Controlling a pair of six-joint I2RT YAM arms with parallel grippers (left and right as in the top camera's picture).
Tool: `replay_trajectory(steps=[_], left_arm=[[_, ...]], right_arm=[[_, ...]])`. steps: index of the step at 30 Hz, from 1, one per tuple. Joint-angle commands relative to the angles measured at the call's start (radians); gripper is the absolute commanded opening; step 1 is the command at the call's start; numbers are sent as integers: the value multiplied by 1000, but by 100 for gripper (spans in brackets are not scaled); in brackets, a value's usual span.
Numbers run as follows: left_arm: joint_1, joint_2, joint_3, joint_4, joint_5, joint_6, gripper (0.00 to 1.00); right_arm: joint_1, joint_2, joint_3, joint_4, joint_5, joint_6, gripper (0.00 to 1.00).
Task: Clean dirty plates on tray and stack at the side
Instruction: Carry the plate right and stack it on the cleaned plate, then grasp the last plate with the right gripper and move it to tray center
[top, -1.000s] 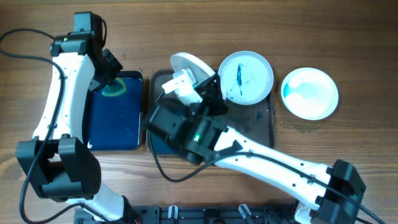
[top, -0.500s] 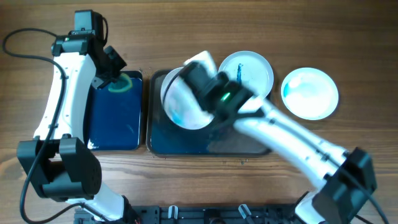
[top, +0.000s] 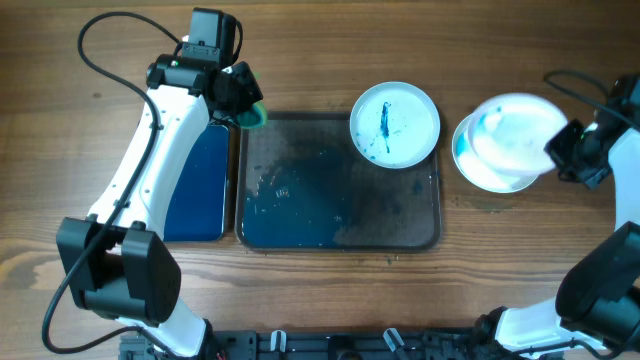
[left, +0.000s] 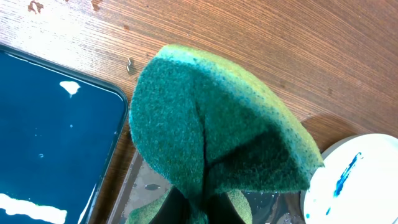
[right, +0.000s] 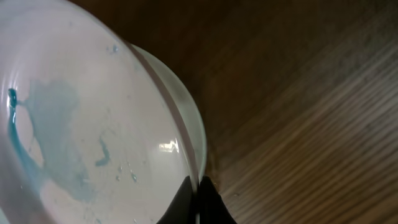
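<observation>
My left gripper (top: 243, 104) is shut on a green sponge (top: 254, 110), held above the far left corner of the dark tray (top: 300, 215). The sponge fills the left wrist view (left: 217, 124), pinched in my jaws (left: 199, 208). One white plate (top: 395, 123) with blue streaks lies on the tray's far right part and also shows in the left wrist view (left: 357, 180). My right gripper (top: 562, 148) is shut on the rim of a second plate (top: 515, 122), tilted just above a third plate (top: 480, 165) on the table right of the tray. In the right wrist view my jaws (right: 199, 186) pinch that smeared plate (right: 93, 124).
A narrower dark blue tray (top: 195, 185) lies left of the dark tray and shows in the left wrist view (left: 50, 143). The dark tray's floor is wet and smeared. Black cables run along both arms toward the near side.
My right arm carried the plate from the tray's left part to the right, over the plate on the table. My left arm moved the sponge from the blue tray toward the dark tray's corner.
</observation>
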Motion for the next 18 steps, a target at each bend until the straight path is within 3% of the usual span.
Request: replay_trajectory(steps=[1,2,5,6,10,11,12,15,18], left_arm=[[-5,-24,10,5,8,23,4],[-5,-24,10,5,8,23,4],[-5,-24,10,4,8,23,4],[-5,-24,10,5,8,23,4],[-5,-24,10,-2,13,58,4],[-5,-24,10,-2,17,61,4],[-5,-24,10,-1,18,61,4],[-5,-24,10,-2,69,76,4],[-5,-24,10,-3,68,76,4]], right_arm=[[1,-16,-145,154,19,61,4],[2,-16,-185,207,-7,57,5],[3,-14,-208,223,-19,54,34],[3,-15,-201,213,-36,52,36],[45,-22,-71,142,-297,-137,45],[100,-22,-26,140,-375,-226,58],[163,-22,6,139,-399,-294,64],[385,-3,59,179,-253,-330,65],[506,70,60,259,-175,-309,56]])
